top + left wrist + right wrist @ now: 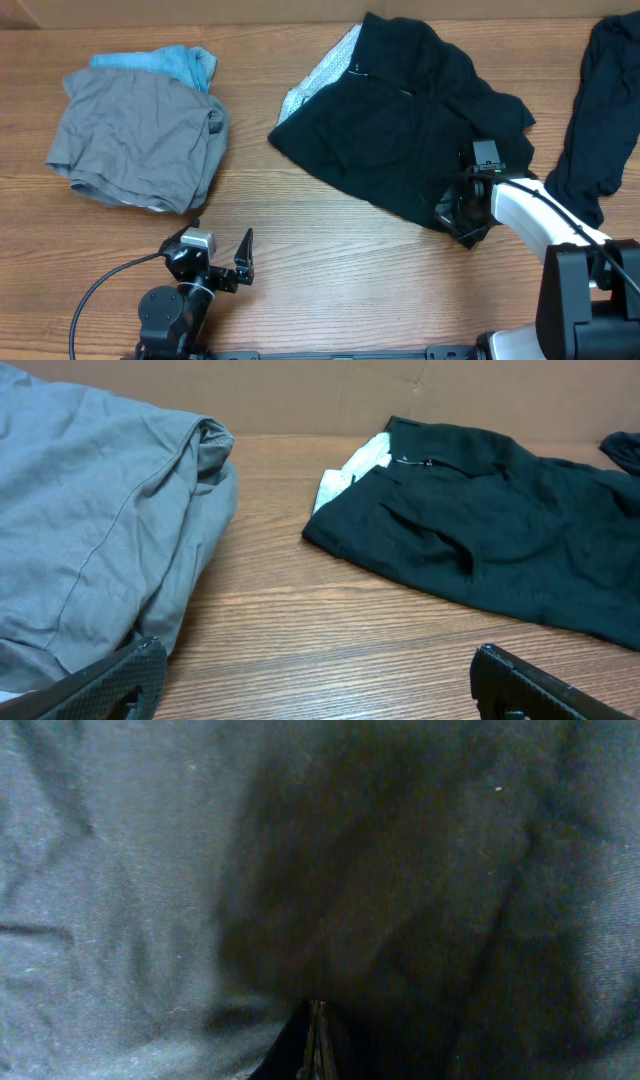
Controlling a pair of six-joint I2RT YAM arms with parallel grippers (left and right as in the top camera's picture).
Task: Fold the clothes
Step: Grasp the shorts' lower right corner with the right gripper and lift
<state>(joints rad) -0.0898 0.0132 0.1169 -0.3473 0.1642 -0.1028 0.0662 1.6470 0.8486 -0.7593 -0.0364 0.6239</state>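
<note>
With the right claw clamped on the black shorts and the left claw apart, the edge is best pulled over slowly.

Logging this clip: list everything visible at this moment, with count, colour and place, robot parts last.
grey garment: one, grey, crumpled, table's left side
light-blue garment: one, light blue, peeking out behind the grey one
black shorts: one, black with pale lining showing at the left edge, centre-right
black garment: one, black, far right, partly out of frame
table: one, brown wood grain, under everything
cable: one, black, near-left edge
left gripper: one, black, fingers apart, over bare table near the grey garment
right gripper: one, black on a white arm, fingers together, seemingly pinching the shorts' near-right corner
</note>
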